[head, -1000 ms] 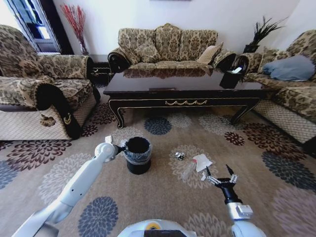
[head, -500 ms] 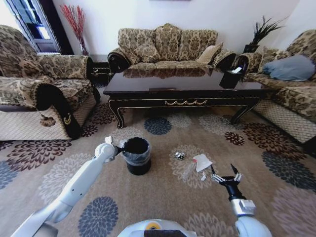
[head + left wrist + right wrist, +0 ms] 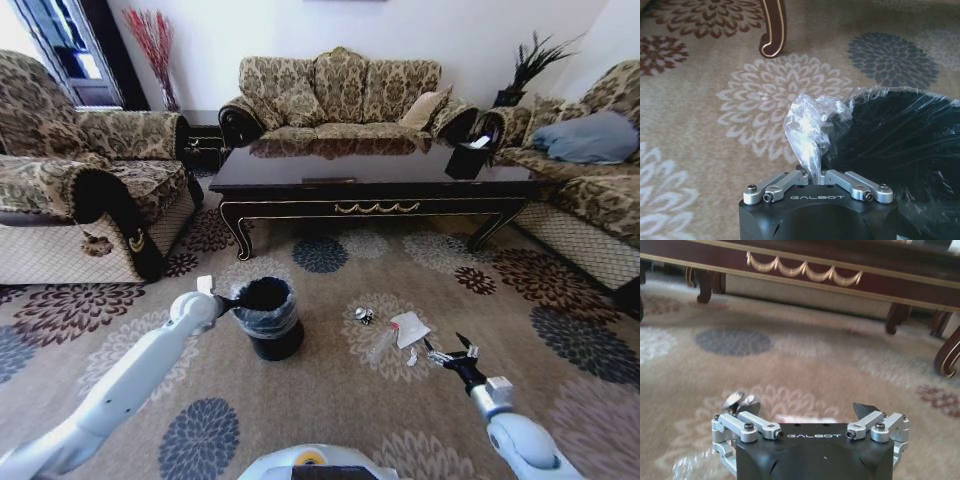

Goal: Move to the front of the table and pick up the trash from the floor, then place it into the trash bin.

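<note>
The black trash bin (image 3: pixel 268 322) stands on the carpet before the table (image 3: pixel 370 172), tipped a little to the left. My left gripper (image 3: pixel 224 300) is shut on the clear liner (image 3: pixel 812 127) at the bin's rim (image 3: pixel 900 140), and the left gripper (image 3: pixel 816 174) pinches a bunched fold of it. The trash lies right of the bin: a foil ball (image 3: pixel 364 315), a white paper scrap (image 3: pixel 410 327) and a clear bottle (image 3: pixel 383 346). My right gripper (image 3: pixel 452 356) hovers open, low over the carpet, just right of the scrap. The right gripper (image 3: pixel 802 415) faces the table's front (image 3: pixel 805 270).
Patterned sofas surround the carpet: an armchair (image 3: pixel 70 190) on the left, a couch (image 3: pixel 340 95) behind the table, another (image 3: pixel 590 170) on the right. A curved table leg (image 3: pixel 772 30) stands near the bin. Open carpet lies in front of me.
My left gripper has pulled leftward, dragging and tipping the bin by its liner. The right arm has stretched forward and lower beside the trash, its gripper still open.
</note>
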Available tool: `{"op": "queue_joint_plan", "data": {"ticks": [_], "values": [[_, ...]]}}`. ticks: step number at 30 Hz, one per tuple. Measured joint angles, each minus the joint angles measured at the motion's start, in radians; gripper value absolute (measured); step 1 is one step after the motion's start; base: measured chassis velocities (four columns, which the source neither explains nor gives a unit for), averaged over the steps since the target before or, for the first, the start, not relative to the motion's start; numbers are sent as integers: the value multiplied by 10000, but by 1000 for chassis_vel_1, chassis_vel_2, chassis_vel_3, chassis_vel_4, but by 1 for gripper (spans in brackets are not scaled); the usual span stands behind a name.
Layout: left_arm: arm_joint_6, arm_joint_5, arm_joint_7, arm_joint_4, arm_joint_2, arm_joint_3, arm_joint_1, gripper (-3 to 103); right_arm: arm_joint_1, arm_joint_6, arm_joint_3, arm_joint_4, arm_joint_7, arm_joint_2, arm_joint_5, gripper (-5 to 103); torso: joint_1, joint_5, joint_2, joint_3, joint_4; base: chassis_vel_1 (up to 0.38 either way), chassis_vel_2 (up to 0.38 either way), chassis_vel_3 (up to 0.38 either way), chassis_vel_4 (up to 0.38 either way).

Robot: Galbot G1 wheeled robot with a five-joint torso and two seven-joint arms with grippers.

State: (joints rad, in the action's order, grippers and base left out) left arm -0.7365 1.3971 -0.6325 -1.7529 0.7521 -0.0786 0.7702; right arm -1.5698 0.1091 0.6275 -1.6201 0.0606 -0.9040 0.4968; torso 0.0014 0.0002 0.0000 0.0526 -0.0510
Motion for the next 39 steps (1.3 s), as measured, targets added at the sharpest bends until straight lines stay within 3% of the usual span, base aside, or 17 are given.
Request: {"op": "queue_joint_plan", "data": {"ticks": [9, 21, 39], "values": [[-1, 5, 83, -571, -510, -156, 419, 3, 1351, -3, -1293, 1943, 413, 516, 171, 100, 0, -5, 0, 1, -5, 0, 0, 0, 0], [3, 420, -259, -1467, -761, -240, 678, 3, 2790, 171, -2584, 3815, 760, 143, -117, 100, 0, -3, 0, 1, -2, 0, 0, 0, 0], [13, 420, -356, -1507, -856, -131, 858, 3, 4888, 840, -3822, 6902, 1280, -310, -464, 100, 0, -3, 0, 1, -2, 0, 0, 0, 0]]}}
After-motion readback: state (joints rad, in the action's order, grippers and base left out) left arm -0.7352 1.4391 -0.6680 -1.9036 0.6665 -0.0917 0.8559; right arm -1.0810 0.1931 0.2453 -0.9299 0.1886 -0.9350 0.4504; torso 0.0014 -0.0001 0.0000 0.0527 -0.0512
